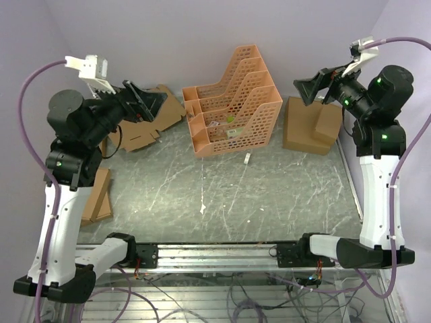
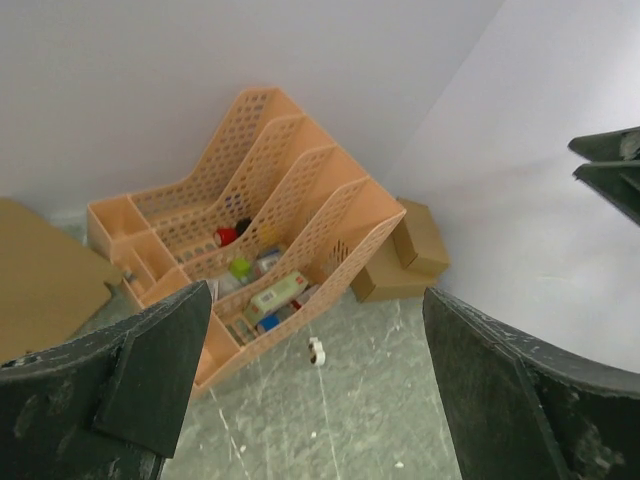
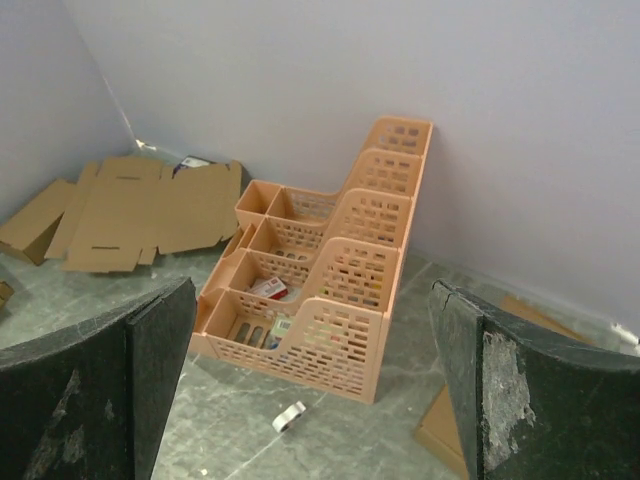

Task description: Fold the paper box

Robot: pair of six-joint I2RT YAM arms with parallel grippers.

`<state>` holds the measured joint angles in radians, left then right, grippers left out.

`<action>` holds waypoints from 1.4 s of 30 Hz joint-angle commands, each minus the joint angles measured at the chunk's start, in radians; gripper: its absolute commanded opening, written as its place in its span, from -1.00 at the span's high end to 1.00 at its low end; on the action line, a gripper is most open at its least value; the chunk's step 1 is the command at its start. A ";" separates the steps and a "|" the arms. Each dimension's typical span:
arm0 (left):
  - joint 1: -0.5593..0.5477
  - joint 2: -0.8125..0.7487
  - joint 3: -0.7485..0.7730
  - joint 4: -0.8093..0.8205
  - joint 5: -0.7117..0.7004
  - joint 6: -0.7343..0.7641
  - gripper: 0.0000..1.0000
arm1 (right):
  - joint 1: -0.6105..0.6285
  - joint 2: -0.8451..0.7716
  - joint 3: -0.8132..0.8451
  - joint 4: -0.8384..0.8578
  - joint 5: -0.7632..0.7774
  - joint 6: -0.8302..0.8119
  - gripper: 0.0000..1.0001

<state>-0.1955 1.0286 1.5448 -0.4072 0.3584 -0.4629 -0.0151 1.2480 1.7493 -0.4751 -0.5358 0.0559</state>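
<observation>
The paper box [image 1: 141, 129] lies as a flat brown die-cut sheet at the back left of the table. It also shows in the right wrist view [image 3: 140, 210], and its edge shows in the left wrist view [image 2: 40, 280]. My left gripper [image 1: 149, 105] hangs raised in the air above the sheet, open and empty [image 2: 315, 390]. My right gripper [image 1: 312, 87] is held high at the back right, also open with nothing between its fingers [image 3: 310, 390]. Neither gripper touches the sheet.
An orange lattice file rack [image 1: 232, 104] holding small items stands at the back centre. Ready-made brown boxes [image 1: 310, 124] sit at the back right, and more cardboard [image 1: 97, 195] lies at the left edge. A small white piece [image 1: 247, 159] lies in front of the rack.
</observation>
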 commanded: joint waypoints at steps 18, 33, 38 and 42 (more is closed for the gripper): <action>-0.119 -0.090 -0.492 0.227 0.045 0.006 -0.91 | -0.094 -0.195 -0.350 0.016 -0.067 -0.145 -0.99; -0.147 -0.012 -0.487 -0.082 -0.353 0.439 -0.73 | -0.249 -0.366 -0.612 -0.102 -0.408 -0.412 -0.99; -0.148 0.169 -0.524 -0.066 -0.701 0.672 -0.79 | -0.251 -0.242 -0.595 -0.104 -0.497 -0.417 -0.99; -0.145 0.339 -0.517 -0.010 -0.839 0.796 -0.83 | -0.244 -0.135 -0.577 -0.104 -0.585 -0.411 -1.00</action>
<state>-0.3378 1.2438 1.0294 -0.4400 -0.2264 0.1268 -0.2562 1.0389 1.1465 -0.5808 -1.0077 -0.3481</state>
